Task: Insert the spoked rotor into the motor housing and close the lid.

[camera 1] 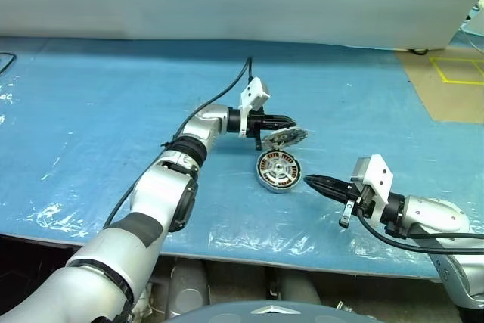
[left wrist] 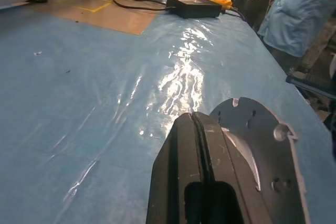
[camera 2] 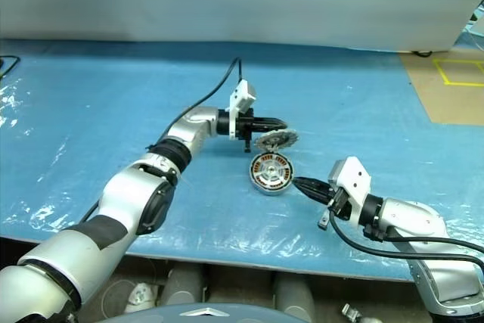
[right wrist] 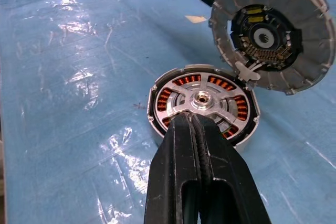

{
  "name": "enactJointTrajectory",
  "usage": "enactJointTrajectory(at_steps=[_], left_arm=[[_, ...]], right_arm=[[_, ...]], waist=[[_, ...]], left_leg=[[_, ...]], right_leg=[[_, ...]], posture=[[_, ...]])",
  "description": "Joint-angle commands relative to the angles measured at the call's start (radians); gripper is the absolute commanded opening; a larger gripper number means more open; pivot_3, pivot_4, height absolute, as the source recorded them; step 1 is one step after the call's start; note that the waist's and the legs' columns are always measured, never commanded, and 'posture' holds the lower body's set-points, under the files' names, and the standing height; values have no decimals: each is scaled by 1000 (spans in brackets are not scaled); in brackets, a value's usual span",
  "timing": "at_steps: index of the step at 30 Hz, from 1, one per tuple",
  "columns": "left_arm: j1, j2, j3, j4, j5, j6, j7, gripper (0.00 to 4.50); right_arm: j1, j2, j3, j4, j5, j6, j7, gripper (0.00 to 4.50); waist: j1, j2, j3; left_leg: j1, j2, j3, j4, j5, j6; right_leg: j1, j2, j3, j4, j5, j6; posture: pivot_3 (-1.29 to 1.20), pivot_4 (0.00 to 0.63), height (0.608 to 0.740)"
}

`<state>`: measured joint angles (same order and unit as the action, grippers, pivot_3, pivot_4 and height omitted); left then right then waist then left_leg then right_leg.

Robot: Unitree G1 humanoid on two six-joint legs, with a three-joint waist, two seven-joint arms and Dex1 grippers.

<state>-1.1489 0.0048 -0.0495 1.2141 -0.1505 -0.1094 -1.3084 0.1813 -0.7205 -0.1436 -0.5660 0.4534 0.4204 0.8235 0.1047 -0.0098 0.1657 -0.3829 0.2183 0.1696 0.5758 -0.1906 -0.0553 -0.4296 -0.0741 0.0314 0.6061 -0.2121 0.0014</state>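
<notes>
**Lid carried over the housing, rotor already seated**

Left gripper clenched on the lid, fingers level and pointing toward the robot's right. Lid held by its rim, tilted, ribbed face with black centre turned down and toward the right wrist camera; plain smooth back seen along the left fingers in the left wrist view. Hanging just beyond and slightly above the motor housing, near edge close to the housing rim; touching or apart, cannot tell.

Housing resting on the blue plastic-covered table, open face up. Spoked rotor lying inside: silvery arms and hub, copper windings showing through the gaps.

Right gripper pinched shut on nothing, tips just beside the housing's near-right edge, pointing at it.

Judged: lid lies above and behind the housing, disc axis tipped off the housing's upright axis. Coming move likely a small shift toward the robot plus levelling the disc, then lowering. Left arm the one placed for it; right well set to steady the shell. Metal on metal, slick film beneath: housing apt to slide if pushed off-centre.
</notes>
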Motion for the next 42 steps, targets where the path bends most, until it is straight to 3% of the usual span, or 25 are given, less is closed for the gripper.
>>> enactJointTrajectory(at_steps=[1,10,22,36,42], left_arm=[[-15,-10,0,-18,6,12,-77,26],[9,-26,-19,-53,28,19,-193,26],[82,-32,-56,-119,49,26,-214,26],[172,8,-202,-157,183,14,-176,26],[180,13,-166,-202,135,2,-156,26]], right_arm=[[19,19,-52,-37,13,-37,-19,0],[74,45,-109,17,14,-147,20,0],[113,89,-50,115,-39,-298,69,0],[76,92,-43,102,-24,-264,43,0],[31,100,-42,99,-9,-243,27,0]], waist=[[1,0,0],[1,0,0],[-1,0,0],[-1,0,0],[-1,0,0]], left_leg=[[0,0,0,0,0,0],[0,0,0,0,-1,2],[0,0,-1,0,-1,5],[3,0,-1,0,-1,6],[6,0,-1,-1,-1,6]], right_leg=[[0,0,0,0,0,0],[0,0,-1,0,-2,-3],[1,-1,-1,0,-2,-3],[5,-1,-2,-1,-2,-3],[8,-2,-1,-2,-3,-2]], posture=[[0,150,740],[0,150,740],[0,150,740],[0,150,740],[0,150,740]])
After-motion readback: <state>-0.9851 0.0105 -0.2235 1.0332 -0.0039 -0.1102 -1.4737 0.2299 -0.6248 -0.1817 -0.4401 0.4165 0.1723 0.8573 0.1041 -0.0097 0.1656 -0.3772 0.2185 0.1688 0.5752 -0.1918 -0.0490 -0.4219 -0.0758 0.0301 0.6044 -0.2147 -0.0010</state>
